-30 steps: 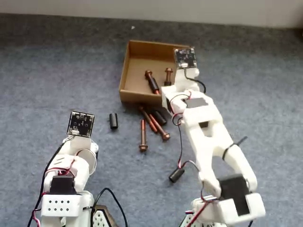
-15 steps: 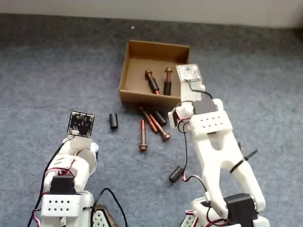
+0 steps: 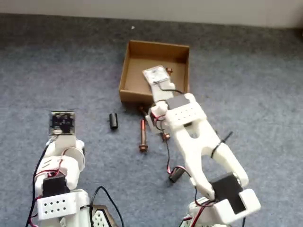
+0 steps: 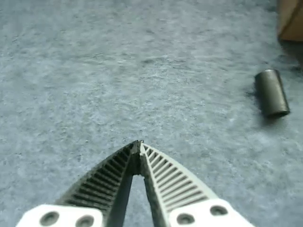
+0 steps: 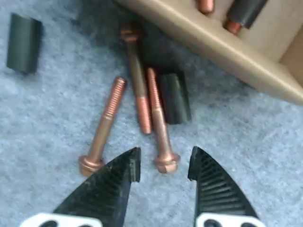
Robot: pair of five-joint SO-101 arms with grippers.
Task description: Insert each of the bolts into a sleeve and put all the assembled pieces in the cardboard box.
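Note:
Three copper bolts lie on the grey carpet in front of the cardboard box [image 5: 213,45]: one [image 5: 102,127] off to the side, two [image 5: 136,80] [image 5: 160,123] close together beside a black sleeve [image 5: 174,97]. My right gripper [image 5: 164,158] hangs open just above the head of the nearest bolt. Another black sleeve [image 5: 23,42] [image 3: 113,120] lies apart from them. Inside the box, bolts with sleeves on them [image 5: 244,12] show. My left gripper [image 4: 139,144] is shut and empty over bare carpet, some way from that separate sleeve [image 4: 271,92].
A third black sleeve [image 3: 176,174] lies on the carpet by the right arm [image 3: 189,118], whose cable runs close to it. The right arm hangs over the box's front wall [image 3: 132,97]. The left arm [image 3: 59,161] stands at the near left.
The right arm has drawn back from above the box and swung left over the loose bolts. The left arm has turned a little to the left.

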